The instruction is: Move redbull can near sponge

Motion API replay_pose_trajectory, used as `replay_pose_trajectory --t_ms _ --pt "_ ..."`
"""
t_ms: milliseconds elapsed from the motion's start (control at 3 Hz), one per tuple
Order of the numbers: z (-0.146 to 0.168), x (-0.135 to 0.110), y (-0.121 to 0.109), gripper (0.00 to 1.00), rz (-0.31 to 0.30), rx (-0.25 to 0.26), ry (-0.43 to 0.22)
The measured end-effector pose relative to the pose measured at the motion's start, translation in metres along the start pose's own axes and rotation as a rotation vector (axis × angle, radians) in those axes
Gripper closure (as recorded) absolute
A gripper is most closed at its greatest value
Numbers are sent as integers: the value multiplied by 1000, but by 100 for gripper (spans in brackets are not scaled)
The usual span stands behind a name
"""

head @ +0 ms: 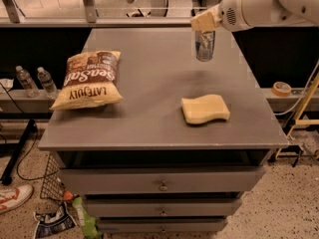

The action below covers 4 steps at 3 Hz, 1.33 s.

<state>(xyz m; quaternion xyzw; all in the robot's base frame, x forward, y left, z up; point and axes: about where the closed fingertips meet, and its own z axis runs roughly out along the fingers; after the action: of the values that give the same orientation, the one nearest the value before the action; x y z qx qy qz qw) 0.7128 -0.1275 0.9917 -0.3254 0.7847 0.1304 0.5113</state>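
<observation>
The redbull can (205, 46), slim, silver and blue, hangs upright above the far right part of the grey table (149, 123). My gripper (205, 23) comes in from the upper right and is shut on the can's top, holding it lifted off the surface. The sponge (205, 109), pale yellow with wavy edges, lies flat on the table nearer the front right, below the can in the picture and apart from it.
A brown-and-yellow chip bag (88, 79) lies on the table's left side. Drawers (162, 185) sit under the tabletop. Water bottles (35, 81) stand on a low shelf at the left. A tape roll (281, 88) lies at the right. Clutter lies on the floor.
</observation>
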Motion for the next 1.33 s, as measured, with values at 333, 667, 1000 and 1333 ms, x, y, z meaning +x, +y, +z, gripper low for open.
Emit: replay_pose_trajectory --t_ms 333,667,1000,1333 --pt "-13 14 36 100 -12 -90 46" --pt "-22 23 66 100 -23 -170 72" --pt "-29 29 84 100 -26 -214 71" --pt "-34 40 99 100 -9 -253 54"
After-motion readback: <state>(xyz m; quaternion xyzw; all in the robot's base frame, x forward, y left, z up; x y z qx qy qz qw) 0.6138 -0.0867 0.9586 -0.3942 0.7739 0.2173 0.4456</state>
